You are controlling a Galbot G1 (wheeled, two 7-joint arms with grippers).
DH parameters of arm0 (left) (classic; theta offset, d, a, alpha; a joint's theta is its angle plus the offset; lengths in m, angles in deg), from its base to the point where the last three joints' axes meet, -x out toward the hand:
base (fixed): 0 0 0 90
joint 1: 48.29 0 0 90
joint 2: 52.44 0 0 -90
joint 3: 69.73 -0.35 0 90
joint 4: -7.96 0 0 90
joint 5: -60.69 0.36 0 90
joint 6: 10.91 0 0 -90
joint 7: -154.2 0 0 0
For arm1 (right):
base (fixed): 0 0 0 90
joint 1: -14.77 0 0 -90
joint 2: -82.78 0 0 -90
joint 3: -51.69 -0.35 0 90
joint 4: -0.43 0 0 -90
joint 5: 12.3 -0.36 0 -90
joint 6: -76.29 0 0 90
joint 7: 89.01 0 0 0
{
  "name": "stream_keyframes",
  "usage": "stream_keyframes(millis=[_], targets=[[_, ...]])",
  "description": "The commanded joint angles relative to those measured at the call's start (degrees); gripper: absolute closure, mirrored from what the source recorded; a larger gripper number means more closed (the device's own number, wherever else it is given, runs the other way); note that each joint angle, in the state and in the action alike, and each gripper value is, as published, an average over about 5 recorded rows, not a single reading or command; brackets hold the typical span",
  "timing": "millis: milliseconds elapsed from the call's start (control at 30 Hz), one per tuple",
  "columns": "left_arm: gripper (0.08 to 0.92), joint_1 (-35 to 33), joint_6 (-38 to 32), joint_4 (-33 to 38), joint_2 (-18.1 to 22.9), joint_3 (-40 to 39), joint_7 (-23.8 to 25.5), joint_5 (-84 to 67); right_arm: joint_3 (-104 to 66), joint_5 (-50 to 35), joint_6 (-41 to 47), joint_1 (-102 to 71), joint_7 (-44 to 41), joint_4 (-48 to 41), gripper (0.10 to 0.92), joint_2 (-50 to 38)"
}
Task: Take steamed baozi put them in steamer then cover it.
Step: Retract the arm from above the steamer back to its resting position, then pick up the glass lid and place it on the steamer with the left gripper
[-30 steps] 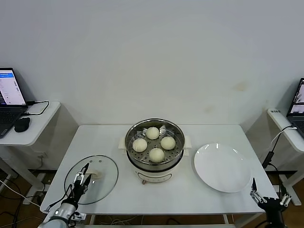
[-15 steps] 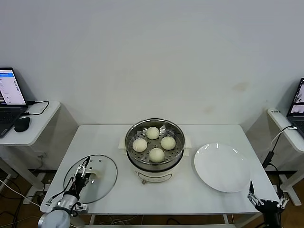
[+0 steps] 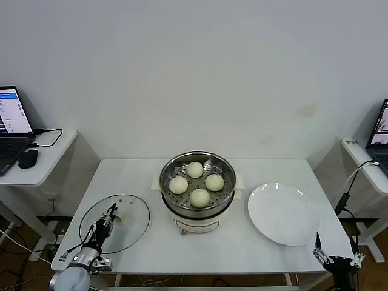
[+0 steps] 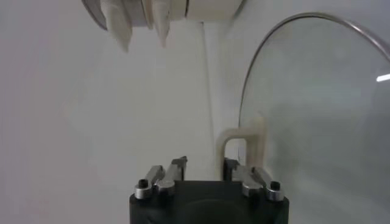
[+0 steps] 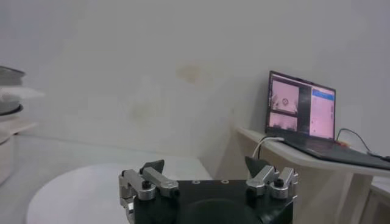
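White bench (image 3: 242, 254): four steamed baozi (image 3: 200, 197) sit in the central steamer (image 3: 197, 182). Left end effector (image 3: 109, 219) is closing on the cover (image 3: 130, 209) handle near the left edge; right end effector (image 3: 334, 259) hangs released off the front right corner.

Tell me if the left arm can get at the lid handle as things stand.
Probably yes. The left gripper is already down at the handle of the lid, its fingers either side of it; nothing lies between them.
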Motion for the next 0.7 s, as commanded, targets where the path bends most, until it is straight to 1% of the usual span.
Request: stream_keyframes(millis=[33, 133, 200, 367, 500, 700], targets=[[0.744, -1.3, -0.8, 2.7, -0.3, 1.4, -1.8, -2.1, 0.4, 0.3, -0.1, -0.1, 0.0, 0.2, 0.203, 0.0], [0.829, -2.8, -0.7, 5.2, -0.4, 2.5, -2.3, -2.8, 0.8, 0.4, -0.1, -0.1, 0.0, 0.3, 0.202, 0.0], [0.864, -4.0, -0.4, 7.2, -0.4, 3.4, -2.6, -3.2, 1.0, 0.6, -0.2, -0.2, -0.1, 0.4, 0.202, 0.0], [0.874, -7.7, 2.3, 13.9, -0.7, 5.5, -2.0, -5.6, 1.6, 0.8, -0.2, -0.5, -0.1, 0.8, 0.203, -0.2], [0.874, -11.4, 7.9, 22.0, -1.9, 6.3, 1.2, -10.9, 2.2, 1.1, -0.3, -0.6, -0.1, 0.8, 0.203, -0.4], [0.874, -15.1, 16.8, 35.0, -5.1, 6.1, 8.6, -19.8, 3.7, 2.2, -0.5, -0.8, 0.0, 0.9, 0.203, -0.1]])
